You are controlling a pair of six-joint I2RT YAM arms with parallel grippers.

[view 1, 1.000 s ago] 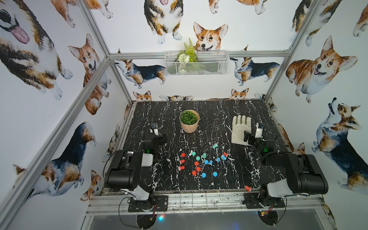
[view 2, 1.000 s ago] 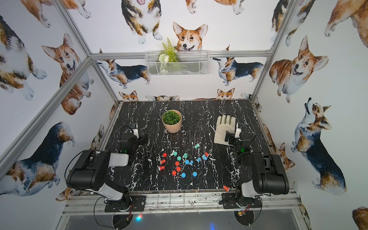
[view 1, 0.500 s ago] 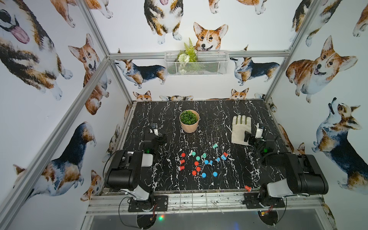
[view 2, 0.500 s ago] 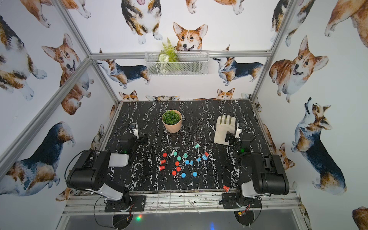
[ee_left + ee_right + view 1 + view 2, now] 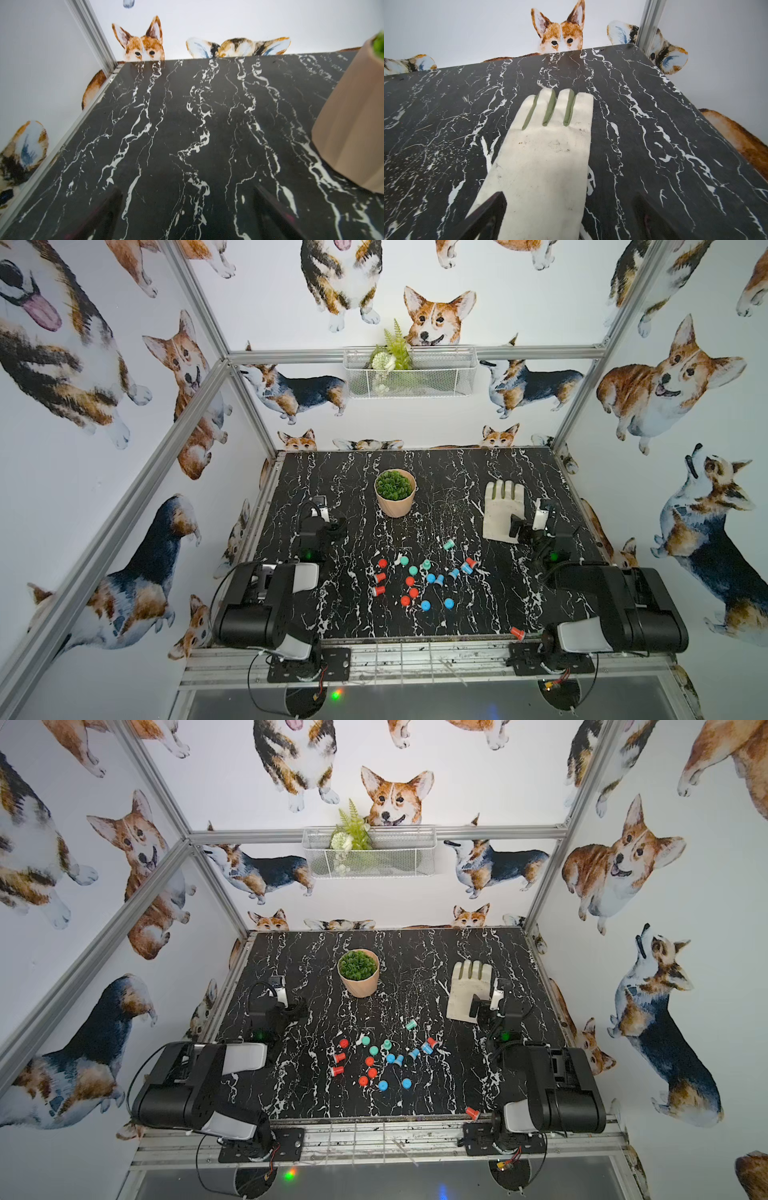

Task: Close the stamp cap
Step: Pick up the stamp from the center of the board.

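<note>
Not started, in my judgement: stamp pieces (image 5: 431,577) lie scattered mid-surface (image 5: 353,626), btwn arms; caps too small to tell. The left gripper (image 5: 187,193) & right gripper (image 5: 569,197) are spread apart, empty, away from the pieces.

Table top (image 5: 457,489): black marble pattern, white veins running near to far.

Mid-table scatter in three colours: red stamp pieces (image 5: 379,576) mostly on the left, teal stamp pieces (image 5: 448,545) toward the far side, blue stamp pieces (image 5: 425,605) right and near. Lone red piece (image 5: 517,633) at the near edge, right.

Pot (image 5: 395,508): pale terracotta, plain. Plant (image 5: 394,484) in it: dark green.

Glove (image 5: 546,155), far right: cream, smudged with grey marks, olive green strips between its fingers.

Walls (image 5: 540,302): white, printed with tan, black and white corgis. Frame bars (image 5: 415,353): silver.

Wire basket (image 5: 409,373) on the far wall: white; fern (image 5: 395,346) in it: light green.

Left arm (image 5: 257,601) and right arm (image 5: 623,601): black, with light grey shells and a small green light on each.
</note>
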